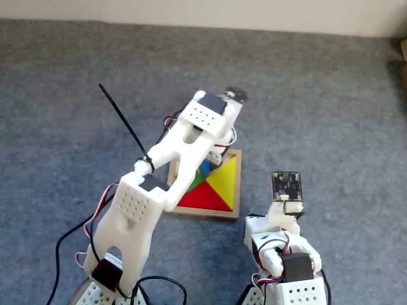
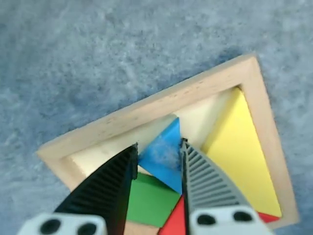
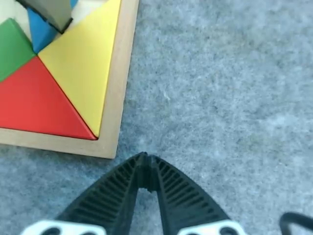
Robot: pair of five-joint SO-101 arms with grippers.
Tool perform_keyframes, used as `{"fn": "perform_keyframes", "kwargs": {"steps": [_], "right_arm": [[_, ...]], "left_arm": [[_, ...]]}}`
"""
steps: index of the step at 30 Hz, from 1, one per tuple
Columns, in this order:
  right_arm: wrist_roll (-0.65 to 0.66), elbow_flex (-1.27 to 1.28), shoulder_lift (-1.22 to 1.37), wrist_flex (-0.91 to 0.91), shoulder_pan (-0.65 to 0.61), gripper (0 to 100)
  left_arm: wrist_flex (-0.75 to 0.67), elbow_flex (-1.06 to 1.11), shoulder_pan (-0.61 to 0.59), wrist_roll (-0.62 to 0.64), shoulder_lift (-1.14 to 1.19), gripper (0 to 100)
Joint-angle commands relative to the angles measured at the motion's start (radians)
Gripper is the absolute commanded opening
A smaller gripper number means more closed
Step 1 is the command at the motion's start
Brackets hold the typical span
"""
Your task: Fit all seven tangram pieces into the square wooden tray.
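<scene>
Over square wooden tray (image 2: pixel 161 100), left gripper (image 2: pixel 159 145): clamps blue triangle (image 2: pixel 164 156) above bare tray floor.
Tray contents: green piece (image 2: pixel 151 200), red piece (image 3: pixel 34 103), yellow piece (image 3: pixel 83 58) seated.
Right gripper (image 3: pixel 146 171): closed, empty, over carpet (image 1: pixel 318 95) beside tray.
Progress: three seated; blue triangle pending; others possibly hidden under arm.

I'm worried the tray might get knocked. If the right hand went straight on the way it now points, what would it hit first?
Most likely the carpet. The right hand points just past the tray corner, not at it, though depth is hard to judge.
</scene>
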Motion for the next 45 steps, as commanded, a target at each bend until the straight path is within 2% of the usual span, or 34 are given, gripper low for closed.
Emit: {"fn": "perform_keyframes", "kwargs": {"steps": [1,10,13,16,21,23,32,38,45], "right_arm": [[0.009,0.125,-0.012,0.005,0.010,0.6],[0.009,0.125,-0.012,0.005,0.010,0.6],[0.009,0.125,-0.012,0.005,0.010,0.6],[0.009,0.125,-0.012,0.005,0.010,0.6],[0.009,0.125,-0.012,0.005,0.010,0.6],[0.009,0.125,-0.012,0.005,0.010,0.6],[0.009,0.125,-0.012,0.005,0.010,0.6],[0.009,0.125,-0.012,0.005,0.010,0.6],[0.009,0.125,-0.012,0.005,0.010,0.6]], "left_arm": [[0.037,-0.058,-0.021,0.034,-0.085,1],[0.124,-0.059,-0.022,0.028,-0.180,1],[0.144,-0.059,-0.045,0.077,-0.183,1],[0.144,-0.059,-0.061,0.199,-0.182,1],[0.146,-0.059,-0.091,0.525,-0.186,1],[0.146,-0.059,-0.097,0.586,-0.188,1],[0.189,-0.079,-0.125,0.583,-0.269,1],[0.189,0.134,-0.070,0.430,-0.469,1],[0.170,0.513,0.008,0.354,-0.727,1]]}}
